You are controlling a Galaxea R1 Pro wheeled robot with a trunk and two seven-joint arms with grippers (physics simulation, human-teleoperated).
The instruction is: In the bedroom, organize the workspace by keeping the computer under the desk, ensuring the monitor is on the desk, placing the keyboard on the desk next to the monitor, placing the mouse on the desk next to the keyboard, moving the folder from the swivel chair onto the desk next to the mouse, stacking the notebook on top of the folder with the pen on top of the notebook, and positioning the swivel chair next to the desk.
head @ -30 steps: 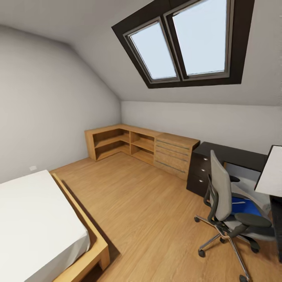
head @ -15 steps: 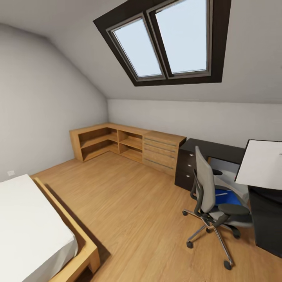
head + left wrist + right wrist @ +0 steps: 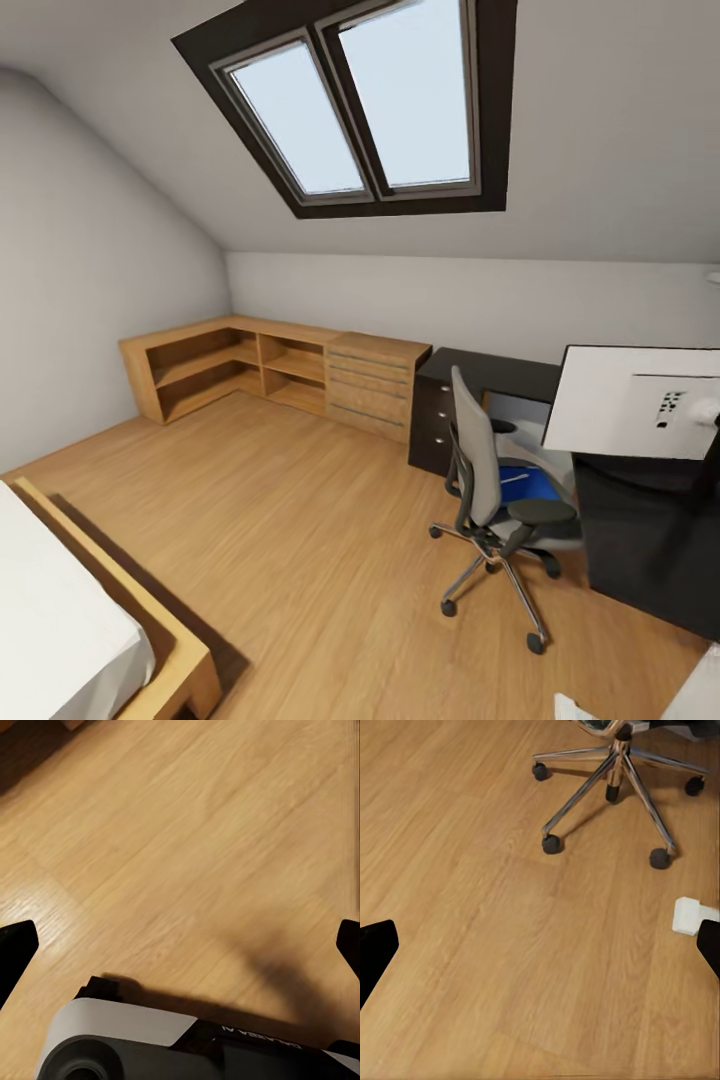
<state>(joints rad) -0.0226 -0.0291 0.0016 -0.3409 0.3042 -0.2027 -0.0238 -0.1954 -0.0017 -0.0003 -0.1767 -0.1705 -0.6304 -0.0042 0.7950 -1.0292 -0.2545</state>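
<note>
The grey-upholstered swivel chair (image 3: 490, 490) with its black frame and chrome five-star base is standing on the light wooden floor (image 3: 300, 530), its back turned to the room and its seat facing the glossy black L-shaped desk (image 3: 500, 375) with black drawers and round silver knobs. The thin bright blue folder (image 3: 520, 487) is lying on the chair's seat, partly hidden behind the backrest. On the nearer wing of the black surface a wide flat monitor (image 3: 635, 400) is standing, showing its pale back face toward the camera. To the left of the desk, a light wooden corner shelf and drawer unit (image 3: 280, 375) is running along the low white wall, beneath a dark-framed skylight (image 3: 350, 110) in the sloping ceiling. The corner of a white-covered bed (image 3: 60, 630) in a wooden frame is sitting at the lower left. In the right wrist view the chair's chrome star base (image 3: 619, 776) and black castors are resting on the floor, with a small white block (image 3: 690, 916) lying on the boards nearby. The left gripper (image 3: 180, 949) and the right gripper (image 3: 540, 949) are both hanging above bare floor with their jaws spread wide, holding nothing.
</note>
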